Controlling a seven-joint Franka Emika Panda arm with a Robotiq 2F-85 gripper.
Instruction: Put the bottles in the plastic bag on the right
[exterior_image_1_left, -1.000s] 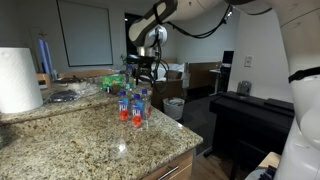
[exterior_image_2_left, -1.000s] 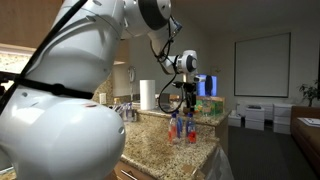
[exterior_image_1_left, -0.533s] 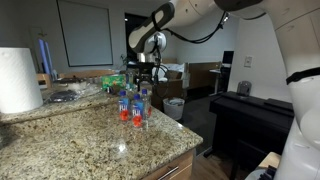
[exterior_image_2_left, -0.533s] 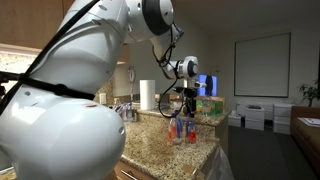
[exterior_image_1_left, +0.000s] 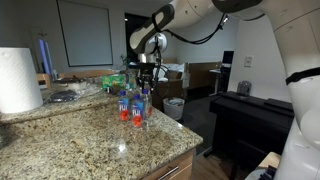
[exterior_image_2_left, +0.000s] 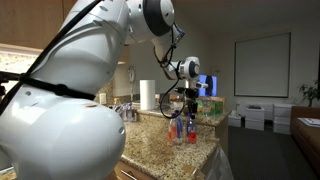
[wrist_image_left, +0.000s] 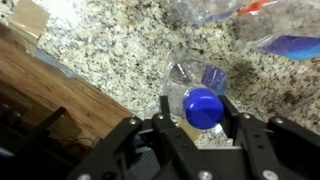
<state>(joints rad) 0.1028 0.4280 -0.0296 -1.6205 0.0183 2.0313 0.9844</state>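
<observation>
Several small clear bottles (exterior_image_1_left: 133, 108) with blue caps stand grouped on the granite counter, some with red on their labels, and they show in both exterior views (exterior_image_2_left: 183, 128). My gripper (exterior_image_1_left: 143, 86) hangs straight down over the group's far side. In the wrist view its fingers (wrist_image_left: 168, 110) are closing from both sides around one upright bottle (wrist_image_left: 203, 104), whose blue cap faces the camera. More bottles (wrist_image_left: 215, 12) lie at the top of that view. The plastic bag (exterior_image_1_left: 174, 107) lines a small bin on the floor beyond the counter's end.
A big white paper-towel roll (exterior_image_1_left: 18, 80) stands at the counter's near left. Green packets (exterior_image_1_left: 115, 82) lie behind the bottles. The counter's wooden edge (wrist_image_left: 60, 85) runs along the left of the wrist view. A dark desk (exterior_image_1_left: 250, 115) stands past the bin.
The gripper has come down slightly over the bottle group and its jaws are closing from wide open around one bottle. The bottles have not moved.
</observation>
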